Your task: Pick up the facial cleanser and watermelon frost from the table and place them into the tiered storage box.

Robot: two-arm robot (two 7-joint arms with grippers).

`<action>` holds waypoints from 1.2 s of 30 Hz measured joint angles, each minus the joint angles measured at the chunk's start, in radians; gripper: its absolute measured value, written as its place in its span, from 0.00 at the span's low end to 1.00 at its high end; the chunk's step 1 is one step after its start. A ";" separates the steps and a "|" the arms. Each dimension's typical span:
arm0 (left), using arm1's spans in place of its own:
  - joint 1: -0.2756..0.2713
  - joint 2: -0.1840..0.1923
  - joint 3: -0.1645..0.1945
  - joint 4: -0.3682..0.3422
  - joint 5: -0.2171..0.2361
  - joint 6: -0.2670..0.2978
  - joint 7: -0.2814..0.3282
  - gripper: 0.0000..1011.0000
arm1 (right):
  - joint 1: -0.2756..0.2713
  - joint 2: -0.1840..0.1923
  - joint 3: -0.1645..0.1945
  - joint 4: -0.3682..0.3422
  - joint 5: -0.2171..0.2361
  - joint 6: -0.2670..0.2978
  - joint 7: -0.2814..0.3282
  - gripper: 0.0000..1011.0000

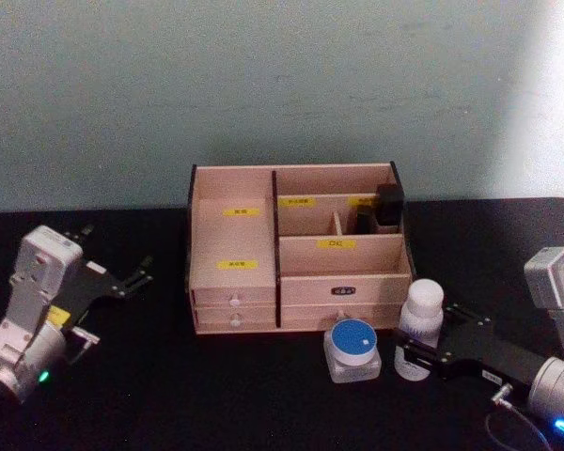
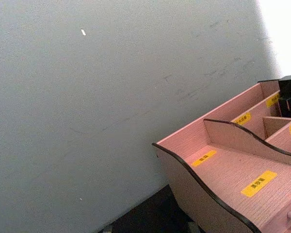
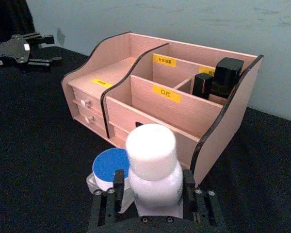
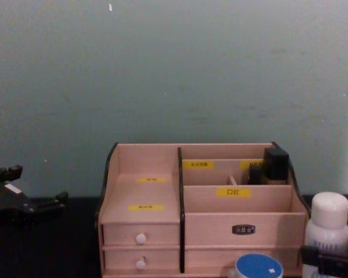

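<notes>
The right gripper [image 3: 153, 177] is closing around the white bottle [image 3: 151, 151], which stands beside a blue-lidded jar [image 3: 110, 165] just before the tiered storage box [image 3: 136, 104]. The box's back right compartment holds dark containers [image 3: 223, 77]. The left gripper [image 1: 117, 249] rests open at the left

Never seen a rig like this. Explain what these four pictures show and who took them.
It is a two-armed robot at a black table. One picture is from its head, one from its chest, one from each wrist. On the table stands a wooden storage box; before it, a blue-lidded jar and a white bottle. The right hand sits around the bottle, which stands on the table; whether it grips is unclear. The left hand rests open, off to the left.
</notes>
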 joint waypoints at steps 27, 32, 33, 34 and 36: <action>0.000 0.000 0.000 0.000 0.000 0.000 0.000 0.99 | -0.009 0.008 0.018 -0.026 0.018 -0.012 0.008 0.60; 0.000 0.000 0.000 0.000 0.000 0.000 0.000 0.99 | -0.014 0.024 0.038 -0.071 0.040 -0.011 0.014 0.60; 0.000 0.000 0.000 0.000 0.000 0.000 0.000 0.99 | -0.015 0.028 0.042 -0.080 0.045 -0.009 0.015 0.60; 0.000 0.000 0.000 0.000 0.000 0.000 0.000 0.99 | -0.014 0.031 0.046 -0.088 0.050 -0.007 0.017 0.60; 0.000 0.000 0.000 0.000 0.000 0.000 0.000 0.99 | -0.010 0.039 0.054 -0.107 0.062 0.000 0.019 0.60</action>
